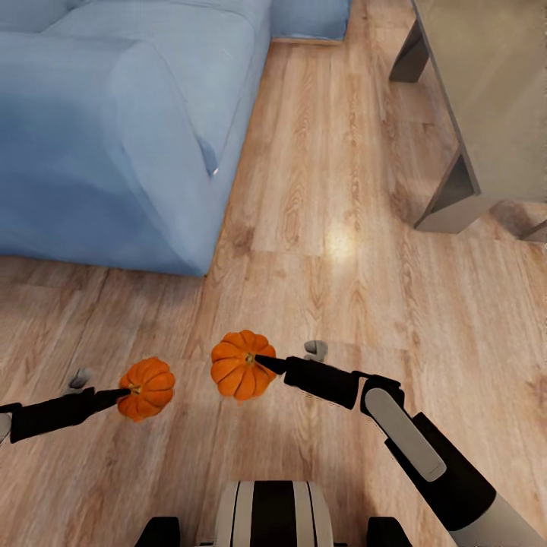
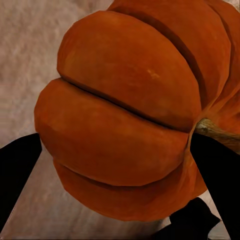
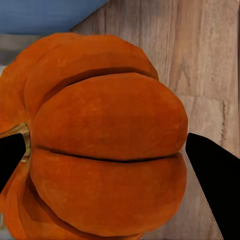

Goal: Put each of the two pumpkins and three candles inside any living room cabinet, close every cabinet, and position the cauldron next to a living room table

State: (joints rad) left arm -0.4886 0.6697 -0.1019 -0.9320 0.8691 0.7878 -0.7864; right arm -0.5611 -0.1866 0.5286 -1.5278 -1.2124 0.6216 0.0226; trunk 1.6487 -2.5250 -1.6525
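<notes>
Two small orange pumpkins are held above the wood floor in the head view. My left gripper (image 1: 125, 395) is shut on one pumpkin (image 1: 148, 387), at the lower left. My right gripper (image 1: 262, 363) is shut on the other pumpkin (image 1: 239, 365), near the lower middle. Up close, the left wrist view has its pumpkin (image 2: 125, 115) between dark fingers (image 2: 220, 165), stem to one side. The right wrist view has its pumpkin (image 3: 100, 140) between dark fingers (image 3: 215, 180). The candles, cabinet and cauldron are out of view.
A blue sofa (image 1: 114, 114) occupies the upper left, its corner reaching toward the middle. A low grey table (image 1: 471, 106) with angled legs stands at the upper right. Wood floor (image 1: 319, 251) runs between them.
</notes>
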